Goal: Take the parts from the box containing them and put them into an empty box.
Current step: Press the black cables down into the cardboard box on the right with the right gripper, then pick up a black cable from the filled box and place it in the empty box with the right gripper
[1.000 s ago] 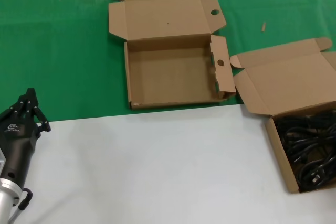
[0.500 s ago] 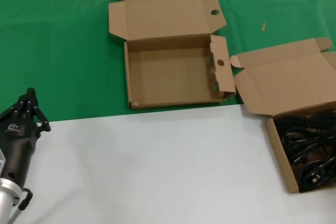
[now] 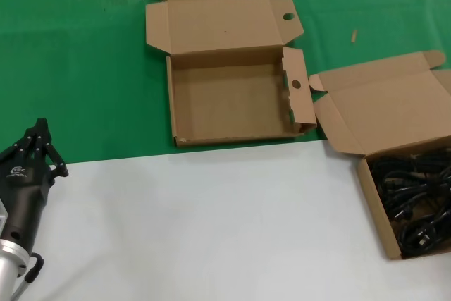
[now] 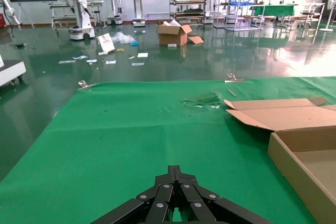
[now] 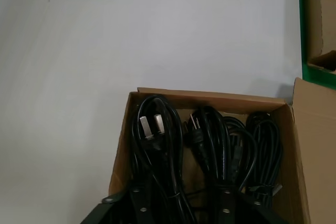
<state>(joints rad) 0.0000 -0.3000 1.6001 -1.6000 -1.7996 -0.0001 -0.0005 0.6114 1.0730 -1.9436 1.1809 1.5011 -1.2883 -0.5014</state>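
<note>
The power cords (image 3: 416, 199) lie coiled in the box without holes (image 3: 384, 114), at the table's right edge in the head view. The empty box with holes (image 3: 229, 100) sits open on the green cloth (image 3: 77, 68). The left gripper (image 3: 39, 139) rests at the left, fingers closed together.

The left wrist view shows those closed fingers (image 4: 176, 182) over the cloth.

The right wrist view looks down on the cords (image 5: 210, 150) from just above; the right gripper is partly open, though I cannot tell whether it is moving.

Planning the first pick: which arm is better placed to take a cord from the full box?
Right. Its wrist view looks straight down on the cords in their box, and it is down among them. The left pincer sits at the table's far left, pointing away.
</note>
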